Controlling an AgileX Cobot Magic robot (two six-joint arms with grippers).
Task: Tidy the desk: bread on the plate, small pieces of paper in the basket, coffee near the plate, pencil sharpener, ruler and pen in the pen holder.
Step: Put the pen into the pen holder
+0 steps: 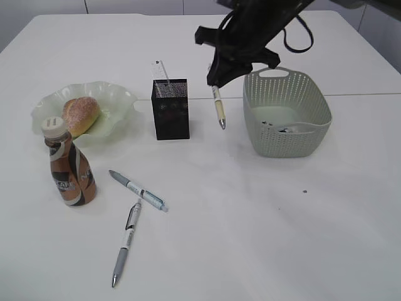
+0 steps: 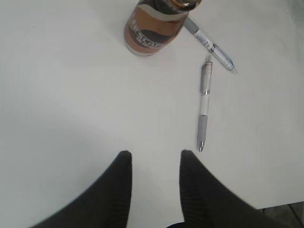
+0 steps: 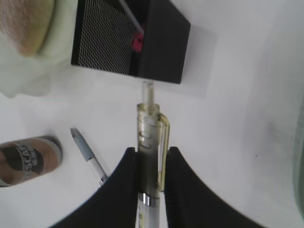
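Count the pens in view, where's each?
3. One hangs from the right tool beside the pen holder: pen. Two lie on the desk near the coffee: and. More may be hidden inside the holder.

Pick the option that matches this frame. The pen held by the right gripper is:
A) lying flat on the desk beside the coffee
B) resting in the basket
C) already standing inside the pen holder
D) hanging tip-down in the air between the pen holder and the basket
D. The right gripper is shut on the pen, which hangs tip-down above the desk, between the pen holder and the basket.
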